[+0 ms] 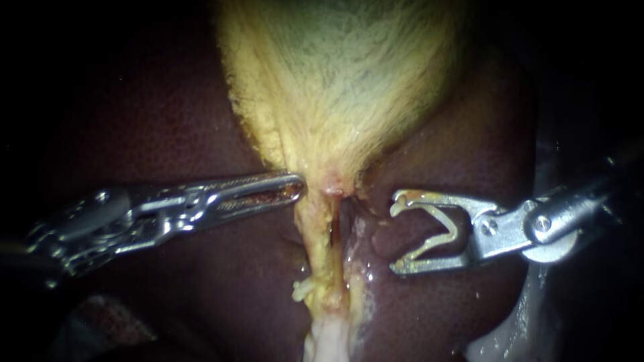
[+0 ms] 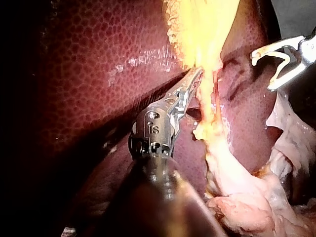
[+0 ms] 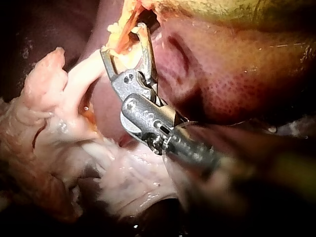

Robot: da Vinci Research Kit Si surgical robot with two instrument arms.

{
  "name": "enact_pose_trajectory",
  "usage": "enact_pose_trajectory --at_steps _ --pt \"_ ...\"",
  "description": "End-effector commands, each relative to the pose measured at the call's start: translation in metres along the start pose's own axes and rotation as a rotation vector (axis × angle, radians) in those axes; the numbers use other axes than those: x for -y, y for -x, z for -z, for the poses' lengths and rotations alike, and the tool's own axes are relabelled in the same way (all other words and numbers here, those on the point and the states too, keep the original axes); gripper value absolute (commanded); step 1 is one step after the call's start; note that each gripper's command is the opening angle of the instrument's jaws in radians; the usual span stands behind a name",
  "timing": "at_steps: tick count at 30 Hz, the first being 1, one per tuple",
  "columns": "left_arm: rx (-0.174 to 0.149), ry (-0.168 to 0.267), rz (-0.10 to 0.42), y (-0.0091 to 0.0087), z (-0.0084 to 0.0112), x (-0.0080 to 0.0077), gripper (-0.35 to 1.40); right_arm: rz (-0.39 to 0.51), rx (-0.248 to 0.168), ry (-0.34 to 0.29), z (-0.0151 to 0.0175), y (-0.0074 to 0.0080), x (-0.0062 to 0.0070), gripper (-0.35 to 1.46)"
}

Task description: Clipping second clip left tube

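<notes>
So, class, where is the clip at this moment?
In the endoscope view, the clip lies held between the right instrument's spread jaws, just right of the tubes under the gallbladder.

The liver (image 2: 94,74) is seen in dark red-brown, and a fine pattern of small cells (rather like honeycomb) is spread over it. The gallbladder (image 1: 335,74) is coloured yellow at the borders and grey-green in the middle, and thin pale streaks are drawn over it. The tube (image 1: 320,241) is yellow, with some red beside it. Pink-white tissue (image 1: 329,338) is seen below it. The left instrument (image 1: 298,186) is of shiny silver, with a red stain in its slot. The right instrument (image 1: 396,234) is silver too, and its clip (image 1: 439,231) is cream-white.
</notes>
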Motion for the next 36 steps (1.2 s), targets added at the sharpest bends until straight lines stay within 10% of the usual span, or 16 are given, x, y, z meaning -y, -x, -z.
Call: enact_pose_trajectory --at_steps 1,19,28,36 --pt "0.000 0.000 0.000 0.0000 0.0001 0.0000 -0.35 0.000 -0.001 -0.001 -0.0001 0.0001 0.0001 0.60" --pt "0.005 0.021 0.007 0.0019 0.0077 -0.0013 -0.35 -0.177 -0.016 -0.070 -0.0120 0.0027 0.0034 0.60" --pt "0.006 0.025 0.008 0.0019 0.0080 -0.0005 -0.35 -0.190 0.007 -0.064 -0.0157 0.0053 0.0018 0.59" --pt "0.012 0.026 0.010 0.0021 0.0083 0.0002 -0.35 -0.187 0.111 -0.015 -0.0159 0.0081 -0.0002 0.58"
